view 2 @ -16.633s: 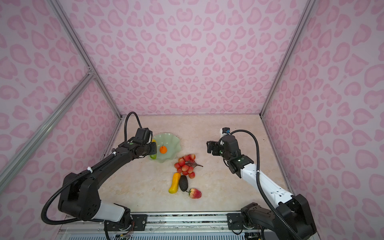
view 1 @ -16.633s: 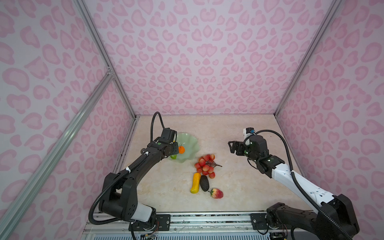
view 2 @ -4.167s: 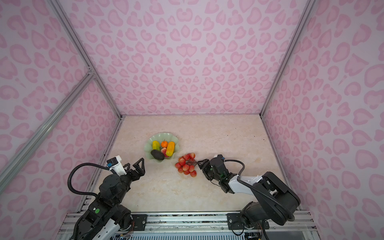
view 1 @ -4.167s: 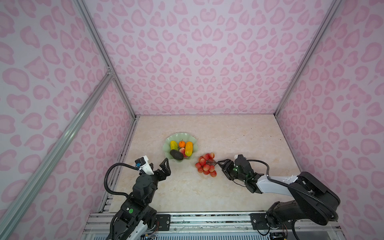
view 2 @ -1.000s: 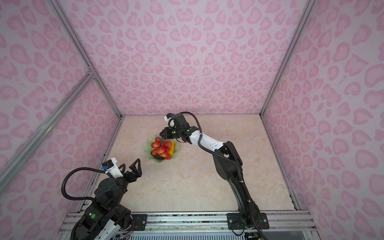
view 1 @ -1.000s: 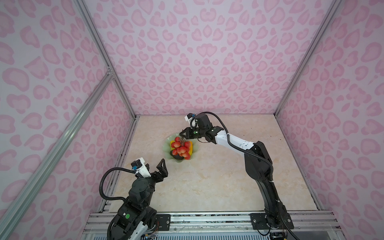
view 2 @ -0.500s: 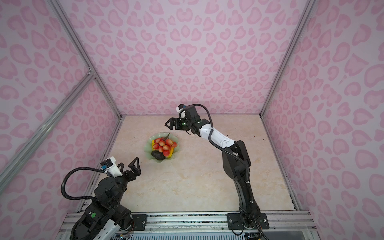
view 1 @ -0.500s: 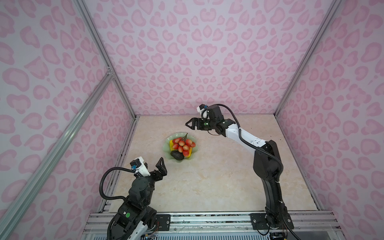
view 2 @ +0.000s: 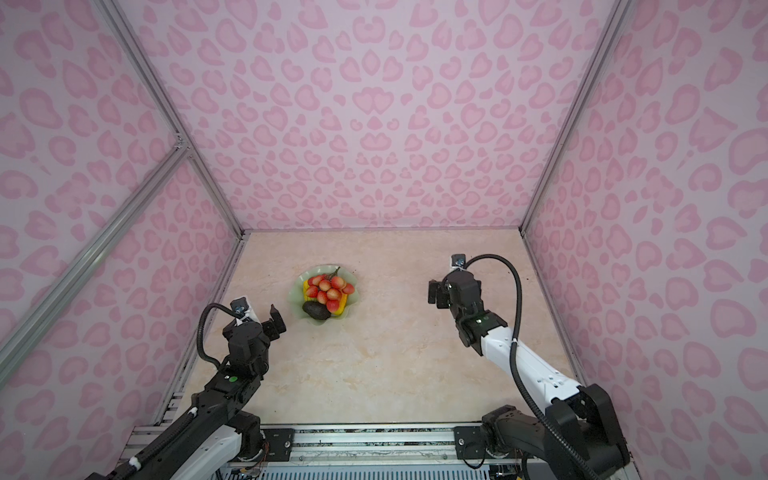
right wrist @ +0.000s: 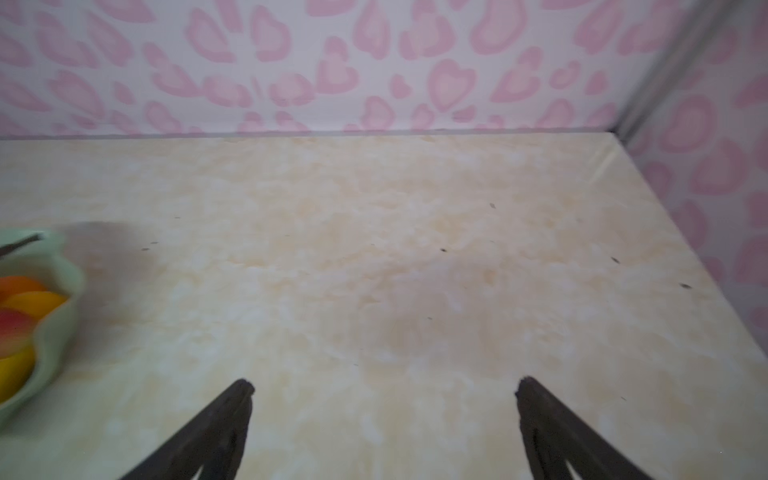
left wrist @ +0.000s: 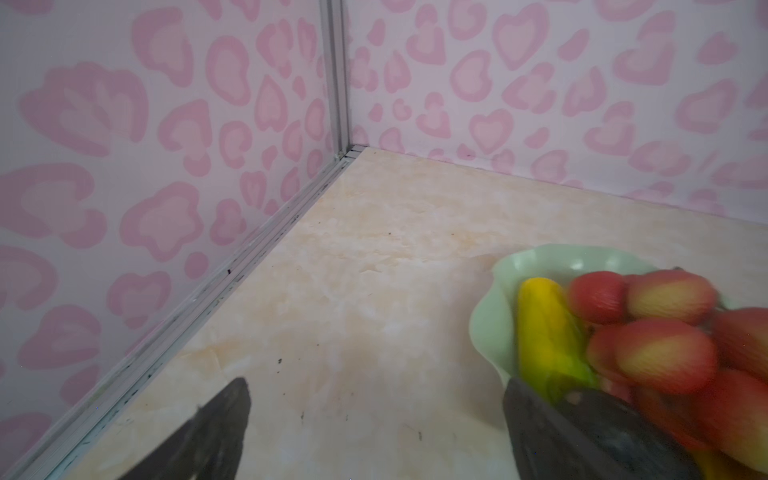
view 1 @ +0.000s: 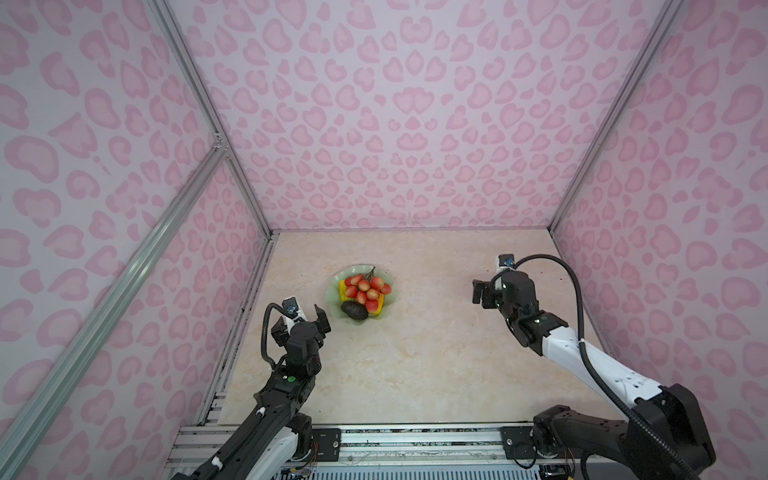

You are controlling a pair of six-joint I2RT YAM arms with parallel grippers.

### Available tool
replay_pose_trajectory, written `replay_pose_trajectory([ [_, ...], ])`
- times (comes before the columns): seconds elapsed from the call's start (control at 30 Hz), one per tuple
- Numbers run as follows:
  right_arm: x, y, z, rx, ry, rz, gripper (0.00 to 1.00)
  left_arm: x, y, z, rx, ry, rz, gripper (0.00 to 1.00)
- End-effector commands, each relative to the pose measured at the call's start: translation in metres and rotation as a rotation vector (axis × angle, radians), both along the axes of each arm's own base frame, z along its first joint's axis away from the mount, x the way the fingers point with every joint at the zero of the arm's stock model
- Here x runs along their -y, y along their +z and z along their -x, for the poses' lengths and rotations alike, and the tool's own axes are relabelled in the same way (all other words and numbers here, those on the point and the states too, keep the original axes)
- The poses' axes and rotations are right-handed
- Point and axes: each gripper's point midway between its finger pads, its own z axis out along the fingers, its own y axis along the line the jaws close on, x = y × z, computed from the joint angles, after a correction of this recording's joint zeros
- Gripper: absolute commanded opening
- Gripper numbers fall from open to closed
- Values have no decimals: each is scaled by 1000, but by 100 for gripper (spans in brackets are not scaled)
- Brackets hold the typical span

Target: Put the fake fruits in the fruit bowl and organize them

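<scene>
The pale green fruit bowl (view 1: 334, 286) (view 2: 300, 309) sits left of the table's middle in both top views. It holds the fake fruits: a red-pink grape bunch (view 1: 368, 286) (view 2: 332, 286) on top, a dark avocado (view 1: 354, 310) (view 2: 316, 310) at the near side, and yellow fruit (view 1: 341, 291) underneath. My left gripper (view 1: 300, 326) (left wrist: 376, 399) hovers open just left of the bowl, with nothing in it. In the left wrist view the bowl's rim (left wrist: 490, 328), a yellow-green fruit (left wrist: 544, 332) and the grapes (left wrist: 665, 353) lie close to one finger. My right gripper (view 1: 482, 293) (right wrist: 384, 390) stands open and empty far to the right.
Pink patterned walls enclose the beige marble table (view 1: 415, 353) at the left, back and right. A metal rail (view 1: 374, 440) runs along the front edge. The right wrist view catches the bowl's edge (right wrist: 62, 291) at its side over bare tabletop.
My right gripper opened, left the grape bunch in the bowl and drew back from the bowl to the right side. The left arm has also moved.
</scene>
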Motion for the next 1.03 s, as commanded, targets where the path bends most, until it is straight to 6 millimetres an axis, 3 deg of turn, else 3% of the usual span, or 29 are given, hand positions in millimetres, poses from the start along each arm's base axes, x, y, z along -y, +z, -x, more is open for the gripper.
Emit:
replay_pose_trajectory([
  [0.0, 59, 12, 5, 174, -223, 134, 99, -9, 14, -21, 117, -20, 30, 96],
  [0.1, 90, -9, 5, 165, -322, 140, 99, -19, 0, -33, 85, -10, -8, 96],
  [0.2, 105, -24, -3, 211, -329, 131, 99, -11, 0, -51, 96, -72, 32, 96],
  [0.3, 106, -36, -10, 263, -285, 105, 99, -10, -1, -69, 103, -111, 11, 96],
  [0.37, 96, -53, -20, 256, -211, 105, 99, -10, -18, -80, 92, -135, 29, 96],
  [0.43, 93, -52, -20, 276, -200, 122, 100, -1, -22, -82, 69, -169, 1, 96],
  [0.5, 99, -57, -26, 203, -235, 117, 100, -5, -20, -82, 86, -150, 2, 96],
  [0.63, 103, -54, -24, 247, -279, 124, 100, -4, -21, -82, 82, -150, 0, 97],
  [1.0, 103, -58, -27, 202, -238, 89, 100, -4, -21, -82, 81, -148, -2, 97],
])
